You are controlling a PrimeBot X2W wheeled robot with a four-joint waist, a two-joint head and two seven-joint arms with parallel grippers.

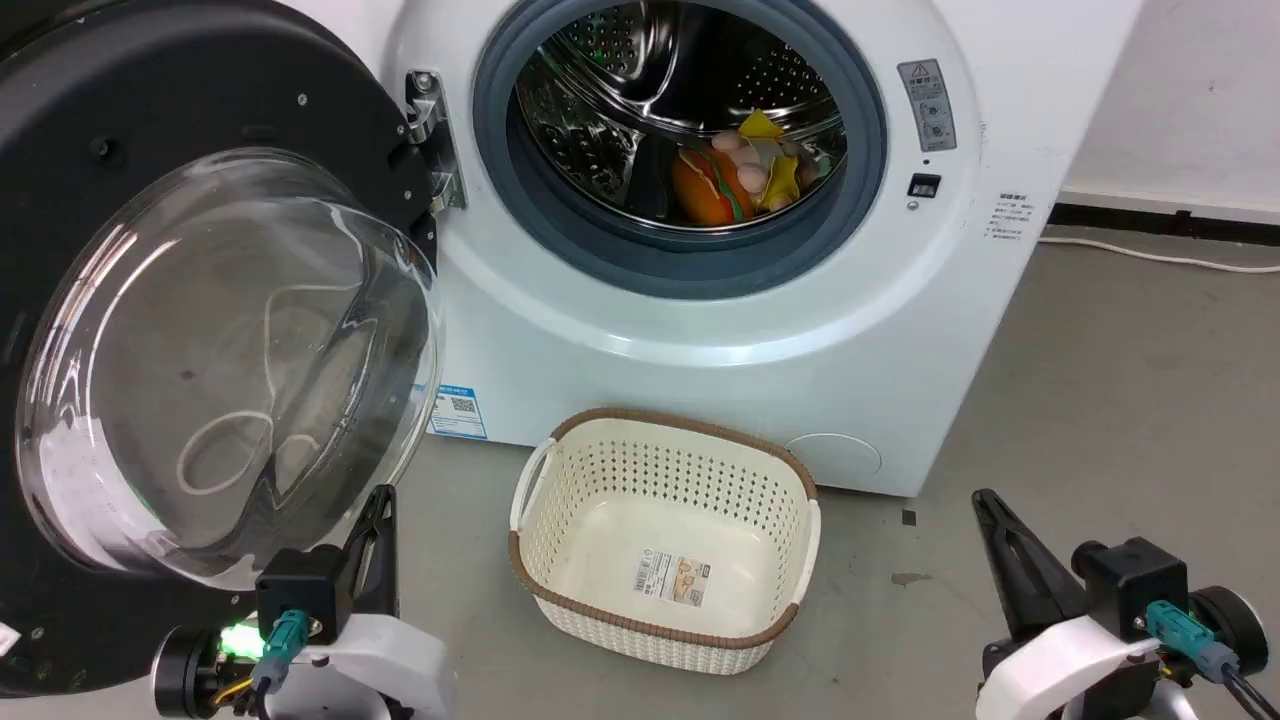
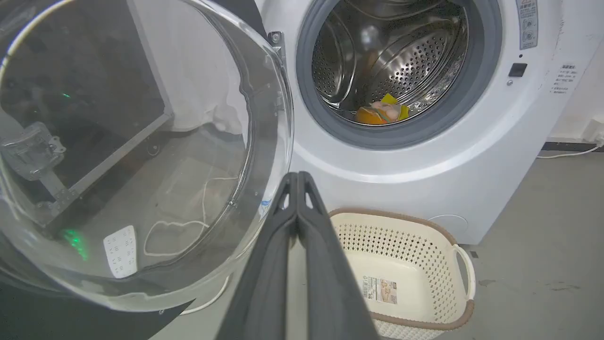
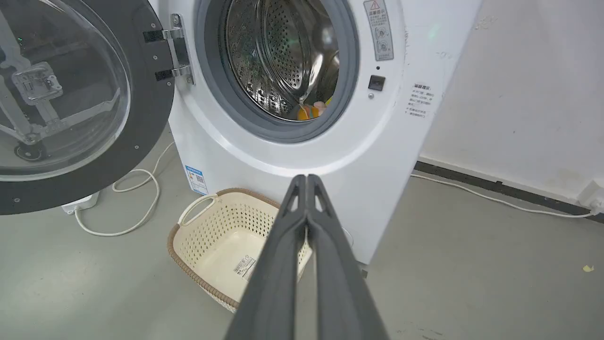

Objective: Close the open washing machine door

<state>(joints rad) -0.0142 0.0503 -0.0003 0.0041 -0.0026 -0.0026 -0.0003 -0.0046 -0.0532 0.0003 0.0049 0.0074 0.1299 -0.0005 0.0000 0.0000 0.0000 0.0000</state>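
The washing machine (image 1: 760, 370) is a white front-loader with its steel drum (image 1: 690, 90) exposed; colourful items lie inside. The washing machine door (image 1: 225, 360), black-rimmed with a bulging clear glass bowl, is swung wide open to the left on its metal hinge (image 1: 432, 140). My left gripper (image 1: 384, 500) is shut and empty, low at the door's lower right edge, close to the glass. In the left wrist view the left gripper (image 2: 297, 175) points past the glass bowl (image 2: 141, 151). My right gripper (image 1: 985, 500) is shut and empty, low at the right, away from the machine (image 3: 302, 141).
A cream perforated basket (image 1: 665, 540) with a brown rim stands empty on the grey floor in front of the machine, between my grippers. White cables (image 3: 137, 189) lie on the floor under the door and along the right wall (image 3: 495, 198).
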